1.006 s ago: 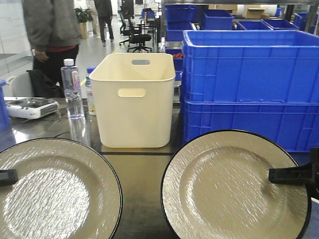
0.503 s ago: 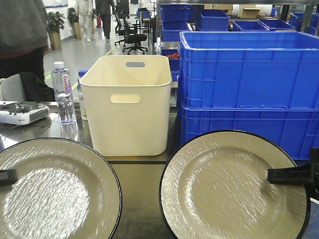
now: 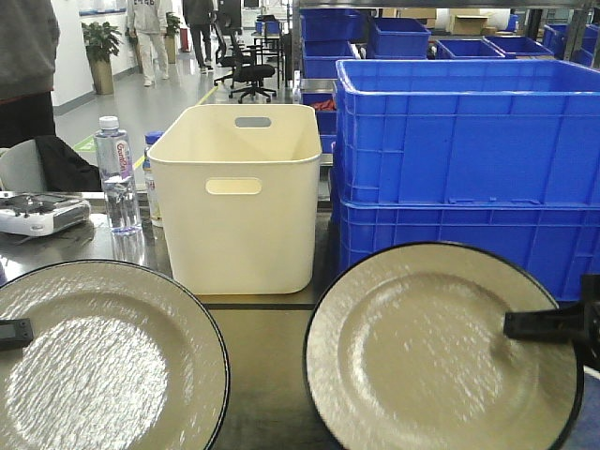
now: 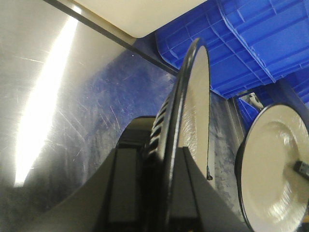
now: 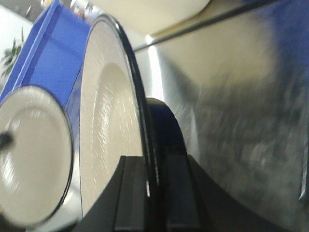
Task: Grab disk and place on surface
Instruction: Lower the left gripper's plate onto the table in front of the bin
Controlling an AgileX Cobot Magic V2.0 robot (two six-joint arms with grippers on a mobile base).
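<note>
A cream rectangular plastic bin with handle cut-outs (image 3: 234, 197) stands just beside two stacked blue plastic crates (image 3: 469, 150). On the bin's other side are a clear plastic water bottle (image 3: 118, 178) and a white handheld controller (image 3: 37, 214).

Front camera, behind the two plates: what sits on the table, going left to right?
White handheld controller → clear water bottle → cream plastic bin → stacked blue crates.

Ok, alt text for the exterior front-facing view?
Two beige, black-rimmed disks fill the foreground: left disk held at its edge by the left fingers, right disk by the right fingers, dark glossy surface between them. Behind: a cream tub, stacked blue crates, a water bottle.
</note>
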